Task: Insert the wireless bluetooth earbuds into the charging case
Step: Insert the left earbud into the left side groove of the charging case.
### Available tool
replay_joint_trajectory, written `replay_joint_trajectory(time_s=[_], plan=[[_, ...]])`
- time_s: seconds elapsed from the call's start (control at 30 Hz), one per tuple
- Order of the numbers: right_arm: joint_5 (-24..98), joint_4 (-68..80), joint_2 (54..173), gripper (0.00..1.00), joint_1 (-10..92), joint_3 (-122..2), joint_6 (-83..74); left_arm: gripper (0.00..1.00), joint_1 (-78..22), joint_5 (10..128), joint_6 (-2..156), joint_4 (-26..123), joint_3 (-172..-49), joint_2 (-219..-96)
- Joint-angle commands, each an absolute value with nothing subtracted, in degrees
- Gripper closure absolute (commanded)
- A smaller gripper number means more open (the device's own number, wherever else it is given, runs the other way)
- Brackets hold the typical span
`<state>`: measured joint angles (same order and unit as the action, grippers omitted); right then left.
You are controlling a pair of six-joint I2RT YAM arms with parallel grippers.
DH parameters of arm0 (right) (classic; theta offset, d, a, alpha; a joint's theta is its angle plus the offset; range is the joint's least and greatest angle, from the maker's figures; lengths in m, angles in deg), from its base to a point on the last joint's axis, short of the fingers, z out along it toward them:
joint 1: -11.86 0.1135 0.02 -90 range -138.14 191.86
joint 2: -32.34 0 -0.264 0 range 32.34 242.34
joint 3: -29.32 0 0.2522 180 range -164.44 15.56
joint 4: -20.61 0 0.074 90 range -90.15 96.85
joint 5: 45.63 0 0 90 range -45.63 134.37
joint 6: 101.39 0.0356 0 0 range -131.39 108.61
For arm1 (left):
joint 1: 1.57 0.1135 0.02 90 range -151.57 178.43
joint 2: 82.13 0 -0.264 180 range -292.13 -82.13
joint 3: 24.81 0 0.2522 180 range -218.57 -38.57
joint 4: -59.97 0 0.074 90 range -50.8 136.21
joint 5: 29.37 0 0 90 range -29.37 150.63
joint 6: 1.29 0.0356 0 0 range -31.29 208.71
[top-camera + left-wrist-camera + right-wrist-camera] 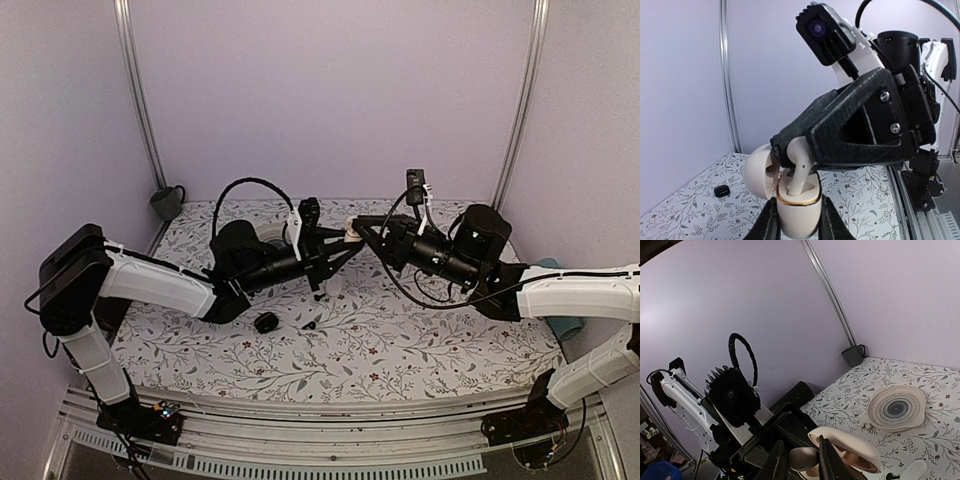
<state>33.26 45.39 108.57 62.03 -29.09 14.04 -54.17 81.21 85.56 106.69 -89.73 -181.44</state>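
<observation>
**Item 1.** Cream plastic charging case [797,212], gold-rimmed, with its hinged lid [759,170] thrown back. It was held upright in the air above the floral-patterned table cover [400,340]. The left gripper [800,227] had its two fingers pressed tight against the sides of the case body.

**Item 2.** Glossy white plastic earbud [801,172]. It stood directly above the case, stem down and already inside one well, with its head not yet seated. The right gripper [802,460] pinched the head between its black fingers.

**Item 3.** Second earbud. It could not be made out in any view, nor could it be told whether it already lay in the case.

**Item 4.** Round cream dish with a dark spiral [897,407], on the table beyond the case.

**Item 5.** Small black bits [266,322], on the table below the case, toward the arm bases.

**Step in hand (judged).** Insertion of the earbud, partly done.

**Next move (judged).** It called for a short push straight down the line of the well, with the case kept steady. The right fingers would then spread and lift away cleanly, so that the earbud was not dragged out.
</observation>
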Motion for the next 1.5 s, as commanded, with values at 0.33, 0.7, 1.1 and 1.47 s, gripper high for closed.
replay_joint_trajectory(time_s=[0.33, 0.7, 1.1, 1.47], plan=[[36.2, 34.84, 111.11, 0.78, 61.62, -31.84, 16.57, 1.0, -54.22, 82.88, 86.86, 110.08, -89.17, -178.82], [36.87, 33.89, 111.16, 0.79, 61.71, -31.18, 17.45, 1.0, -54.27, 79.7, 85.99, 112.2, -89.02, -179.26], [38.63, 29.51, 112.29, 0.8, 62.21, -33.12, 18.11, 1.0, -54.39, 77.48, 86.27, 113.32, -88.49, -179.58], [41.42, 24.13, 113.0, 0.8, 62.76, -35.49, 18.95, 1.0, -54.65, 75.98, 87.22, 114.14, -88.59, -179.83]])
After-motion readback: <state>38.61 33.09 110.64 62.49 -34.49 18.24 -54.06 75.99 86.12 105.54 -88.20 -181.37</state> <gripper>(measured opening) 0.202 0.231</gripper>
